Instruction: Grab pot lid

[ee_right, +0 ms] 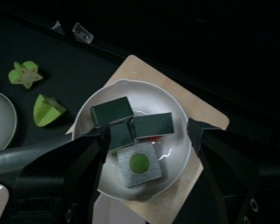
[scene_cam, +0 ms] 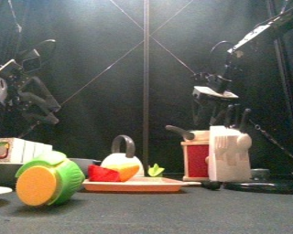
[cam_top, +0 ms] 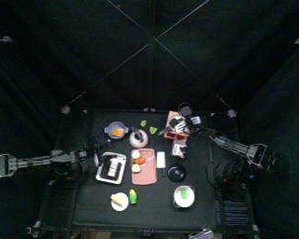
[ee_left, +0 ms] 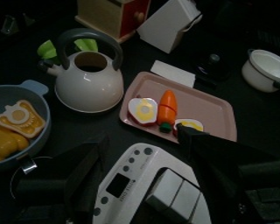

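Two pincers: both gape wide and hold nothing. The left pincer point(ee_left: 143, 175) hangs over a white appliance point(ee_left: 149, 188), the right pincer point(ee_right: 136, 162) over a pan point(ee_right: 119, 87) of green blocks.
Pot lid point(cam_top: 177, 174): a small black disc, seemingly flat on the surface just beside the pink tray point(cam_top: 146, 168) and near the white bowl point(cam_top: 185, 196).
Approach: come straight down on it, with one jaw on each side of the rim.
Risk: a flat disc can slide, so close slowly and stay clear of the tray and bowl.

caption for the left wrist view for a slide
Left gripper hovers open above a white toy appliance, beside a kettle and a pink tray of food.
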### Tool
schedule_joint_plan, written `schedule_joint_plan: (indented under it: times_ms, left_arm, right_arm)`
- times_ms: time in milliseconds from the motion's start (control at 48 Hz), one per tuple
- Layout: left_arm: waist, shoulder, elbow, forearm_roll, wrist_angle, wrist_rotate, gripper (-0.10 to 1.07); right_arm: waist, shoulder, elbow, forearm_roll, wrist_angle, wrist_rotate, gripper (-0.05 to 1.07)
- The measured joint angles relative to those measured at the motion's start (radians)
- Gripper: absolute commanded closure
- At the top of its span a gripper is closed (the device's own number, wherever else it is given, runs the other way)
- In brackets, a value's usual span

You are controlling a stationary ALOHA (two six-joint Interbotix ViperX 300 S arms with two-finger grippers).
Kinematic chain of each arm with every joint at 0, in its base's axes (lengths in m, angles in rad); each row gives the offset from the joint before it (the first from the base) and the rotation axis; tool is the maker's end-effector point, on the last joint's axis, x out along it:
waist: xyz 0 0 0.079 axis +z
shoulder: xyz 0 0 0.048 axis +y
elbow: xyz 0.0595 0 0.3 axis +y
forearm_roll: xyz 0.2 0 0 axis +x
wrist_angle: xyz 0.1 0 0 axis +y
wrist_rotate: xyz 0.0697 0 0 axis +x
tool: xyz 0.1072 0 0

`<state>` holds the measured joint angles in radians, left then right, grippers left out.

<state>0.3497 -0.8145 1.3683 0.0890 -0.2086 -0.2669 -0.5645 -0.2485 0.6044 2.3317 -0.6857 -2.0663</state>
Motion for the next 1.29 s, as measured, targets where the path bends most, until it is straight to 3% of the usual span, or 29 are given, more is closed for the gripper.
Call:
schedule_joint_plan:
  times_ms: [250,583,688,833,1062,1292]
  left_arm:
    - [0.0,0.0,0.0,-0.002,0.002,0.0,0.02]
    - [0.0,0.0,0.0,-0.002,0.0,0.0,0.02]
    - [0.0,0.0,0.0,-0.002,0.0,-0.002,0.02]
    - [0.0,0.0,0.002,-0.002,0.0,-0.002,0.02]
    - [0.0,0.0,0.0,-0.002,0.0,-0.002,0.02]
    - [0.0,0.0,0.0,-0.002,0.0,-0.002,0.02]
  right_arm:
    - [0.126,-0.043,-0.006,-0.028,0.0,-0.003,0.04]
    - [0.449,-0.066,0.014,0.02,-0.015,-0.003,0.04]
    - [0.563,-0.043,0.028,0.061,-0.037,-0.003,0.04]
    - [0.663,0.006,0.031,0.13,-0.115,-0.003,0.04]
    - [0.723,0.055,0.041,0.249,-0.229,-0.005,0.04]
    - [0.756,0.072,0.075,0.322,-0.242,-0.003,0.04]
